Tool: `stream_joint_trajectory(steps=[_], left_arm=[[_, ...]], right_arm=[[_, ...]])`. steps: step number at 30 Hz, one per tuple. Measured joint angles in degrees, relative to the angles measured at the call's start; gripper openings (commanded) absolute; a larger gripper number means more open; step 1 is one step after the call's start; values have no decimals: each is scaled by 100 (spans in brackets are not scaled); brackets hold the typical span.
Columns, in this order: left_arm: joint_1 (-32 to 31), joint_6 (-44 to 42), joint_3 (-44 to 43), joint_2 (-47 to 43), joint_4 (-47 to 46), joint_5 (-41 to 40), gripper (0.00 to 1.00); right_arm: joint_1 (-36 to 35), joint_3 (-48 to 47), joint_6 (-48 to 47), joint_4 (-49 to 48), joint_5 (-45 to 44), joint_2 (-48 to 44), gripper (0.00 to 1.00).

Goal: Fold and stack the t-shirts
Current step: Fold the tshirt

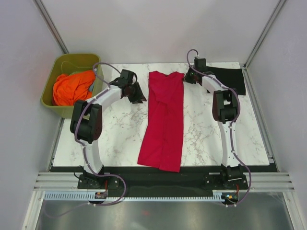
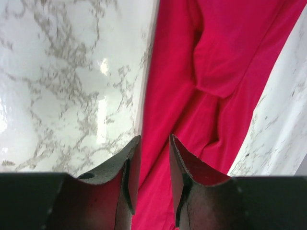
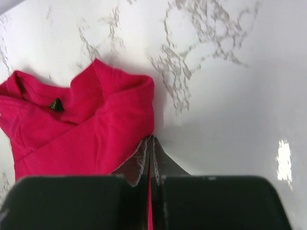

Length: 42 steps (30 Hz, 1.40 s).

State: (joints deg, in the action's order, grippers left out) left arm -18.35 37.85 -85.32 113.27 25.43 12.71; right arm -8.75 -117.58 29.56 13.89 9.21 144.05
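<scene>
The crimson red t-shirt (image 1: 163, 120) lies as a long narrow strip down the middle of the marble table, collar end at the back. The black t-shirt (image 1: 232, 79) lies flat at the back right. My left gripper (image 1: 139, 96) is at the strip's upper left edge. In the left wrist view the left gripper (image 2: 153, 139) is open, with red cloth (image 2: 225, 57) showing beneath the gap. My right gripper (image 1: 188, 77) is at the strip's back right corner. In the right wrist view the right gripper (image 3: 151, 139) is shut on a thin edge of the red shirt (image 3: 86, 129).
An olive-green plastic tub (image 1: 48, 86) holding orange cloth (image 1: 69, 88) stands off the table's back left corner. Bare marble (image 1: 115, 134) lies either side of the red strip. White walls enclose the table.
</scene>
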Motion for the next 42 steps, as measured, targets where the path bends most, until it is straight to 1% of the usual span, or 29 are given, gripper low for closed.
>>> stream_joint_trajectory(steps=[7, 11, 12, 14, 15, 17, 18, 20, 25, 29, 32, 36, 42], left_arm=[[-4, -22, 1078, -686, 79, 22, 37], [-9, -48, 1650, -1182, 55, 256, 37], [-15, -57, 1821, -1333, 57, 291, 38], [-24, -72, 2109, -1589, 57, 310, 38], [-35, -85, 2247, -1716, 68, 341, 38], [-42, -96, 2391, -1853, 76, 415, 39], [-42, -98, 2428, -1891, 74, 459, 39], [-42, -98, 2459, -1917, 46, 640, 40], [-42, -98, 2459, -1923, -70, 863, 41], [-13, -98, 2452, -1902, -273, 885, 40], [103, -48, 2299, -1683, -546, 990, 39], [221, 28, 1703, -1128, -848, 1043, 39], [249, 129, 361, -203, -1622, 1285, 36]], right_arm=[[76, -857, 22, 52, 170, 525, 0], [149, -1189, 22, 87, 181, 691, 0], [153, -1235, 22, 87, 195, 708, 7], [184, -1263, 76, 85, 216, 710, 16], [195, -1263, 94, 70, 236, 710, 23], [219, -1231, 105, 46, 260, 704, 29], [227, -1163, 120, 22, 275, 684, 35], [267, -942, 179, -79, 356, 601, 41], [354, -317, 289, -398, 669, 269, 48], [413, -20, 319, -560, 909, 105, 50], [437, 131, 321, -704, 981, 33, 50], [437, 435, 348, -890, 1080, -90, 50], [435, 501, 483, -1182, 1379, -101, 50]])
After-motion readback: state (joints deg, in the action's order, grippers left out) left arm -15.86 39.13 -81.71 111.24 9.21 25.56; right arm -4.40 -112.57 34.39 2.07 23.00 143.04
